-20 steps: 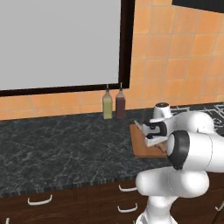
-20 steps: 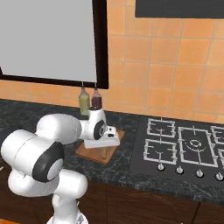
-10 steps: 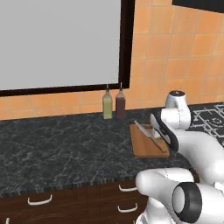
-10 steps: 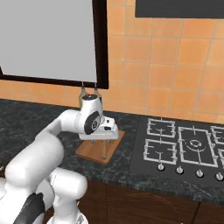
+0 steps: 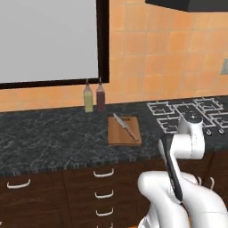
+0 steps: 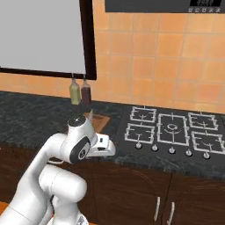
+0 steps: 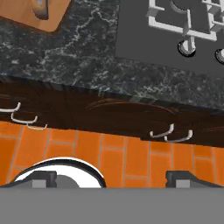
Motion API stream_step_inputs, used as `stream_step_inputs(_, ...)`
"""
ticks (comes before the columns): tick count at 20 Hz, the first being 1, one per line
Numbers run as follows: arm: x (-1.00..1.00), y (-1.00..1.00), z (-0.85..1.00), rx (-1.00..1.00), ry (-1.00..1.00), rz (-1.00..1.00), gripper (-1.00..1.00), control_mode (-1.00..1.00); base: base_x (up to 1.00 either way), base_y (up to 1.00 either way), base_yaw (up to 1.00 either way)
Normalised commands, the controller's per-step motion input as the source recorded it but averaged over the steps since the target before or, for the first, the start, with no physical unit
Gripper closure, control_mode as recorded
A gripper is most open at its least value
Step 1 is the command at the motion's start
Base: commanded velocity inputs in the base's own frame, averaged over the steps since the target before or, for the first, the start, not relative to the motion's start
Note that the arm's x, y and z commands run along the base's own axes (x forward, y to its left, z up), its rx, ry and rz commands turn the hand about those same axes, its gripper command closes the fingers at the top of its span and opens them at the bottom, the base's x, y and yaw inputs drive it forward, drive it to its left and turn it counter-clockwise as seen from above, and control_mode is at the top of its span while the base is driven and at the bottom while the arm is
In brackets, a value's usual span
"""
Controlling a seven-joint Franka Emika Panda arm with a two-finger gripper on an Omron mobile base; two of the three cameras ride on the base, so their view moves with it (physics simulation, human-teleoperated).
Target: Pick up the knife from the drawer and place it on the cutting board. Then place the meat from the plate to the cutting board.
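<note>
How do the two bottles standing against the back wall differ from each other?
The left bottle holds a pale yellow-green liquid, while the right bottle is dark reddish-brown. The right bottle stands about as tall as the left bottle in the left base view. The right bottle is the nearer one to the cutting board. Both are slim, upright, narrow-necked, and stand side by side on the dark counter below the window frame.

counter (image 5: 53, 138): runs left to right below the tiled wall, drawers (image 5: 103, 183) under its front edge
cutting board (image 5: 124, 131): on the counter, near its front edge, just left of the stove
knife (image 5: 125, 126): lies on the cutting board, slanted
bottles (image 5: 94, 97): two side by side at the counter's back edge, behind the cutting board
stove (image 5: 191, 113): set in the counter at the right
</note>
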Motion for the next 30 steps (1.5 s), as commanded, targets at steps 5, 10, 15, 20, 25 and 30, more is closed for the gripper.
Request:
stream_step_inputs(5,0.0,0.0,0.0,0.0,0.0,0.0,-1.0,1.0,-0.02,-1.0,-0.1)
stream_step_inputs(10,0.0,0.0,0.0,0.0,0.0,0.0,-1.0,1.0,0.27,-1.0,-0.14)
stream_step_inputs(15,0.0,0.0,0.0,0.0,0.0,0.0,-1.0,1.0,0.48,-0.98,-0.18)
stream_step_inputs(20,0.0,0.0,0.0,0.0,0.0,0.0,-1.0,1.0,0.6,-0.92,-0.35)
stream_step_inputs(25,0.0,0.0,0.0,0.0,0.0,0.0,-1.0,1.0,0.55,-0.45,-0.64)
stream_step_inputs(30,0.0,0.0,0.0,0.0,0.0,0.0,-1.0,1.0,0.59,0.35,-0.47)
